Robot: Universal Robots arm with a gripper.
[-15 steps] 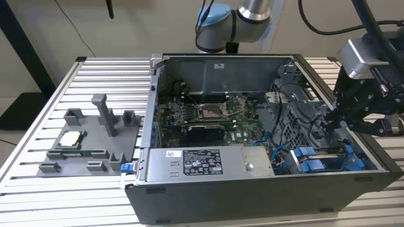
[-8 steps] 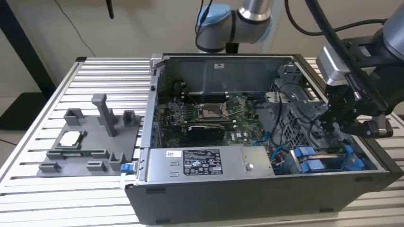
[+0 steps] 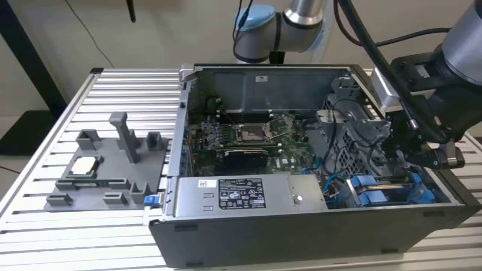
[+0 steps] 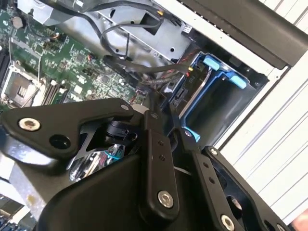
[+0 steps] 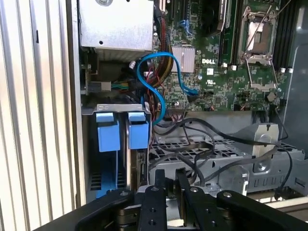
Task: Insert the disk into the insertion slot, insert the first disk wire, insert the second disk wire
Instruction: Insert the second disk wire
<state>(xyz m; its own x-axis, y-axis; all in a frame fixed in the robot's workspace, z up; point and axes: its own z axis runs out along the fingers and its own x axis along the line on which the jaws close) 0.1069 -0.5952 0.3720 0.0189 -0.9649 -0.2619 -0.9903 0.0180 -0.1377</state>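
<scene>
Exterior view: seeing gripper (image 3: 411,167) pinched narrow, hovering inside the case just beside the disk (image 3: 371,197), blue carrier already sitting in the insertion slot (image 3: 398,184).

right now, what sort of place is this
Probably a robotics lab bench for PC assembly: an open computer case on a slatted table, a robot arm reaching into it, and a grey parts fixture alongside.

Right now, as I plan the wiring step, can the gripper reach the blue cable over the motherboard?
Probably yes: the gripper is at the drive cage and the blue cable loops in the open, though black wires lie across the cage between them.
</scene>
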